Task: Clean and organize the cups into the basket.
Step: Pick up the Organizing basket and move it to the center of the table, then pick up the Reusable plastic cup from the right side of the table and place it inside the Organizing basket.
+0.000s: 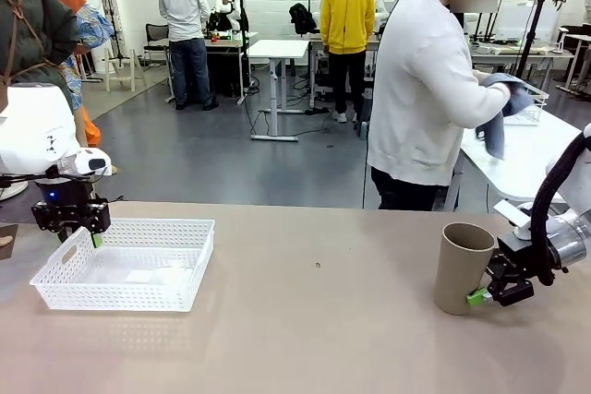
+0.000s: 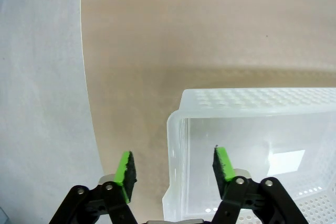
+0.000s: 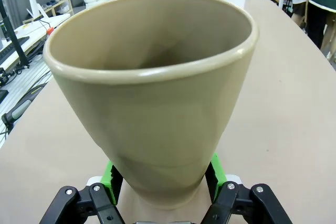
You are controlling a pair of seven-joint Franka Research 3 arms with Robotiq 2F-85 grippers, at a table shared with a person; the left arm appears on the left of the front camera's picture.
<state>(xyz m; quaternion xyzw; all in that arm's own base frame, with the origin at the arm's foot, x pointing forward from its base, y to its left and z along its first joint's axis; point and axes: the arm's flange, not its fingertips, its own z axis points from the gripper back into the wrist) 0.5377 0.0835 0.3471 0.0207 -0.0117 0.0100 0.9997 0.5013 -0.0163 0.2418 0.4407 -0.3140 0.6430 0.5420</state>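
Basket (image 1: pixel 120 294), white mesh, sits at our left on the worktop (image 1: pixel 314 339) with no cups in it; we judge all the stowing remains. One tan cup (image 1: pixel 462 267) stands upright, well apart at our right. Our right tool (image 1: pixel 478 296) pinches its base; our left tool (image 1: pixel 81 237), spread, straddles one basket wall.

Front: fixed, robot side, faces across table (image 1: pixel 314 320). Left wrist: straight down, close on basket (image 2: pixel 252 103) corner. Right wrist: low, tight on cup (image 3: pixel 157 103). Basket in all three.
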